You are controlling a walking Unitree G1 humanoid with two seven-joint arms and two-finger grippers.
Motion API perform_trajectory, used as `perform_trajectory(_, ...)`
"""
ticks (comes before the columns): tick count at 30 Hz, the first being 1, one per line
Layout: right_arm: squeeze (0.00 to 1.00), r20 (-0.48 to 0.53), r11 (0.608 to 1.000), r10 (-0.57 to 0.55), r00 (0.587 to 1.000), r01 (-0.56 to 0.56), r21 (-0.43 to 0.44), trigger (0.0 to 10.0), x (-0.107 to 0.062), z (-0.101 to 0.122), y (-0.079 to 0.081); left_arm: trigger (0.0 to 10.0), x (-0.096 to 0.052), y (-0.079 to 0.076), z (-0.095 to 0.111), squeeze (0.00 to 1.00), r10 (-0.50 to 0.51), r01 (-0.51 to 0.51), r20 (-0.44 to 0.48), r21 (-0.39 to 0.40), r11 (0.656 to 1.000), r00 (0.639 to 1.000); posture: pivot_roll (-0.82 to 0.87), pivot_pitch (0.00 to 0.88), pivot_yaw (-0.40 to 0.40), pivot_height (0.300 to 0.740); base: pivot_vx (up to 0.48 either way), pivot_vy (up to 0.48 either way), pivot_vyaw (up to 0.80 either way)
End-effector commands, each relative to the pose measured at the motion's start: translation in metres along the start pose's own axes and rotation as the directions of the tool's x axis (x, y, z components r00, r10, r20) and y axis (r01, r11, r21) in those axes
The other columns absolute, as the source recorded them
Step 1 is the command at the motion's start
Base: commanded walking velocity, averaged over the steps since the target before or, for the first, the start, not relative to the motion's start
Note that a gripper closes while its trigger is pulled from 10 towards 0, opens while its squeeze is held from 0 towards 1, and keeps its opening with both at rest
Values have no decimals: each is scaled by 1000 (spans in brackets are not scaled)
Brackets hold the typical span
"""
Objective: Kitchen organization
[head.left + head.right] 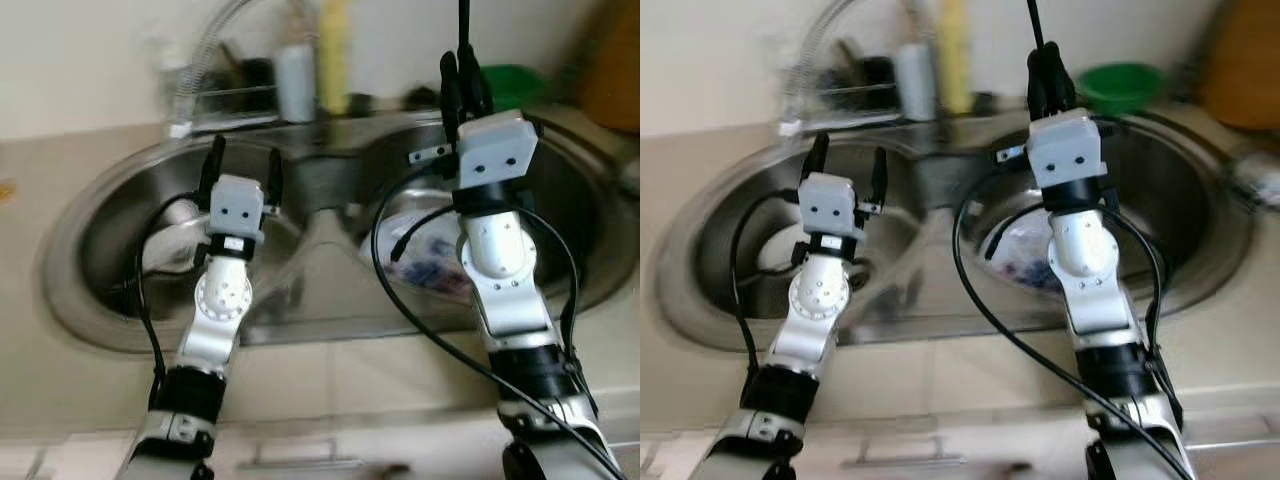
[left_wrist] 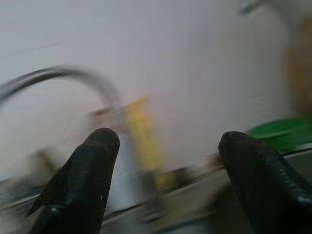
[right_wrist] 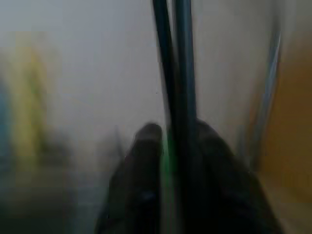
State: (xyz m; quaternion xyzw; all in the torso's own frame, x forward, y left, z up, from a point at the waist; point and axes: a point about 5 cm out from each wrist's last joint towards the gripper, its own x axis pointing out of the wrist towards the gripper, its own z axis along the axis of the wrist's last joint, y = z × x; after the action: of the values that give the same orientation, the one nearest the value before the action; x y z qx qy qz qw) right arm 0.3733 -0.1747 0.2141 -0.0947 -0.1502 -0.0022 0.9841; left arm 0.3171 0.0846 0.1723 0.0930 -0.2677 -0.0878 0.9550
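My right gripper (image 1: pixel 462 75) is raised over the right basin of a steel double sink (image 1: pixel 320 190) and is shut on thin dark sticks (image 3: pixel 174 58) that point straight up (image 1: pixel 464 20). The left gripper (image 1: pixel 243 172) hangs open over the left basin, with nothing between its fingers (image 2: pixel 92 170). A white dish with a blue pattern (image 1: pixel 432 262) lies in the right basin, partly hidden by my right arm. Something white (image 1: pixel 165 250) lies in the left basin behind my left arm.
A curved faucet (image 1: pixel 205 55) rises behind the left basin. A white bottle (image 1: pixel 297 82), a yellow bottle (image 1: pixel 334 50) and a dark rack stand along the back wall. A green bowl (image 1: pixel 520 85) sits at the back right. Beige counter (image 1: pixel 330 385) runs along the front.
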Motion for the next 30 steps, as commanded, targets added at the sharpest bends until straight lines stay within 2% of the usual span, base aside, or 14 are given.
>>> perform_trajectory(1,1000,-175,993,86,981,-69,96,10000,-7,-30,20,10000,-7,22,-11,0,42,-40,-51,37,999,998,-146,0,48,740,0,0,0)
perform_trajectory(2,1000,-191,993,84,978,-66,95,10000,-8,-32,20,10000,-7,21,-11,0,41,-39,-51,37,999,998,-146,0,48,740,0,0,0)
perform_trajectory(3,1000,-251,993,63,966,-35,113,10000,-10,-41,17,10000,-6,21,-11,0,43,-42,-53,33,999,998,-149,0,49,740,0,0,0)
perform_trajectory(5,1000,-279,992,50,959,-16,123,10000,-11,-45,15,10000,-6,21,-11,0,46,-44,-56,28,999,997,-149,0,49,740,0,0,0)
perform_trajectory(7,1000,-309,986,51,950,2,168,10000,-9,-48,13,10000,-7,21,-11,0,48,-46,-64,22,999,997,-151,0,50,740,0,0,0)
perform_trajectory(8,176,-311,984,59,948,-2,179,10000,-7,-47,12,10000,-8,21,-11,0,46,-45,-64,22,999,997,-151,0,49,740,0,0,0)
perform_trajectory(9,0,-316,984,65,947,-8,179,10000,-6,-47,12,10000,-8,21,-12,0,45,-43,-65,21,999,997,-151,0,49,740,0,0,0)
perform_trajectory(14,0,-301,982,61,952,-4,187,10000,-2,-42,9,10000,-9,21,-11,0,53,-52,-68,11,999,996,-151,0,46,740,-58,0,0)
perform_trajectory(21,0,-155,983,-15,988,43,181,10000,5,-17,0,10000,-9,22,-11,0,58,-58,-80,3,998,995,-153,0,45,740,-460,0,0)
perform_trajectory(25,0,-87,986,-42,995,56,157,10000,6,-5,-4,10000,-9,21,-10,0,50,-50,-64,6,999,997,-157,0,45,740,0,0,0)
perform_trajectory(30,0,-60,987,-64,996,72,143,10000,4,-1,-6,10000,-10,20,-10,0,47,-47,-69,4,999,996,-157,0,45,740,0,0,0)
